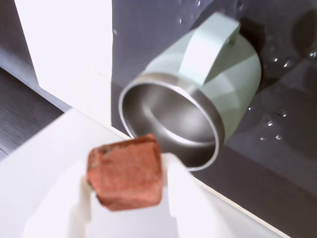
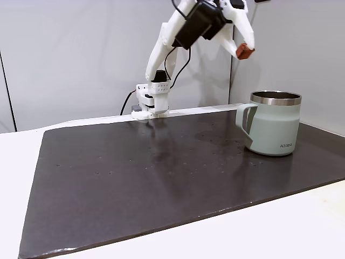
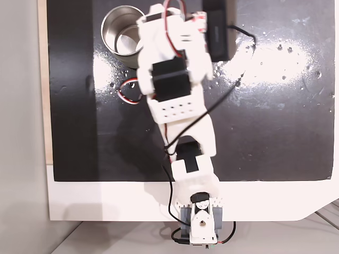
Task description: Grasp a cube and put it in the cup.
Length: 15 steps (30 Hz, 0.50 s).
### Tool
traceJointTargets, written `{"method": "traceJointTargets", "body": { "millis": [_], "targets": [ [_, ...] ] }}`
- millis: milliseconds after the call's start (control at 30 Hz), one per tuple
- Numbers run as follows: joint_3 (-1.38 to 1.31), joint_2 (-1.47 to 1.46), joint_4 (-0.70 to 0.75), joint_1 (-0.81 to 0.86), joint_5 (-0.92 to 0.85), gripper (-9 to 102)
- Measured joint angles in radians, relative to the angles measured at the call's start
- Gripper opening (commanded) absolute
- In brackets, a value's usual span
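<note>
Cube is pinched between the white fingers of the gripper, one finger on each side in the wrist view, top and front faces exposed. Rust-brown, rough surface. In a fixed view the cube sits at the fingertips, raised well clear of the mat, gripper angled downward.

Cup lies beyond the fingertips in the wrist view, steel rim and open mouth facing the camera, handle on the far side. Interior looks bare steel. In a fixed view the cup stands upright on the dark mat, below the fingers and a bit to the right; cube is not over the opening, more above the handle side. Handle points left there.

In a fixed view from above, the arm covers part of the cup rim; fingers are hidden under it. Arm base is clamped at the white table edge.

Water droplets on the mat near the cup.
</note>
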Motion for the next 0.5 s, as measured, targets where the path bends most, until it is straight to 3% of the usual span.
{"method": "traceJointTargets", "body": {
  "millis": [500],
  "targets": [
    [-0.153,-0.229,-0.021,-0.175,-0.025,4]
  ]
}}
